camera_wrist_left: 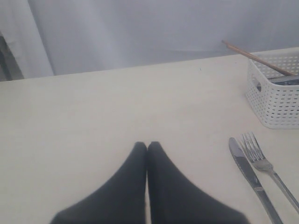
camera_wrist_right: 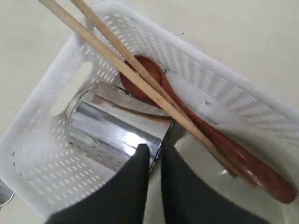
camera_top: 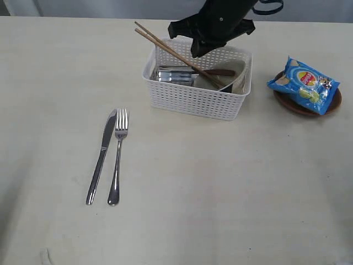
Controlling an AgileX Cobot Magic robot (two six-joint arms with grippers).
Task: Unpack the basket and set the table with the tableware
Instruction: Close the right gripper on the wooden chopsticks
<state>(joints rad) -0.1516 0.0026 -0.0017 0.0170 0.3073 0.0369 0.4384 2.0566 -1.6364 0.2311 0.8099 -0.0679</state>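
Cream table (camera_top: 220,193); blue snack bag (camera_top: 304,84), writing unreadable; right end effector (camera_wrist_right: 155,150) narrow over basket (camera_top: 193,99); left end effector (camera_wrist_left: 147,145) closed.

A glossy blue plastic snack bag (camera_top: 304,83) — printed with a yellow-and-red round logo and pale green and yellow shapes — lies tilted at the right side of the exterior view, on a brown plate, apart from the basket and cutlery. Behind the far edge, a pale grey-white curtain (camera_wrist_left: 140,32) hangs in soft folds.
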